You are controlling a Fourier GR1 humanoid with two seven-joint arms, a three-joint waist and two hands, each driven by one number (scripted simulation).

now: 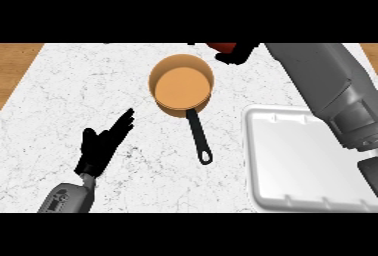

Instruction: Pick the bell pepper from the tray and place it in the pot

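**Right hand holding the pepper up beside the pot**

Head view: The white marble worktop (88, 90) is filling most of the scene, with wood showing at its far left and right edges. The orange pot (181, 82) with its long black handle is sitting near the middle, the handle running toward 5 o'clock.

The grey right forearm is stretching up from 4 o'clock toward 12, passing over the white tray (295, 165), which is lying at about 4 o'clock from the pot. The right hand (240, 54) is showing at the top edge, at roughly 1 o'clock from the pot, its black fingers curling round the red bell pepper (221, 47). Only a small red patch of the pepper is peeking out, just beyond the pot's rim and not inside it.

The left hand (103, 142) is resting at 8 o'clock from the pot, fingers straight and apart, pointing toward 1 o'clock, touching nothing.
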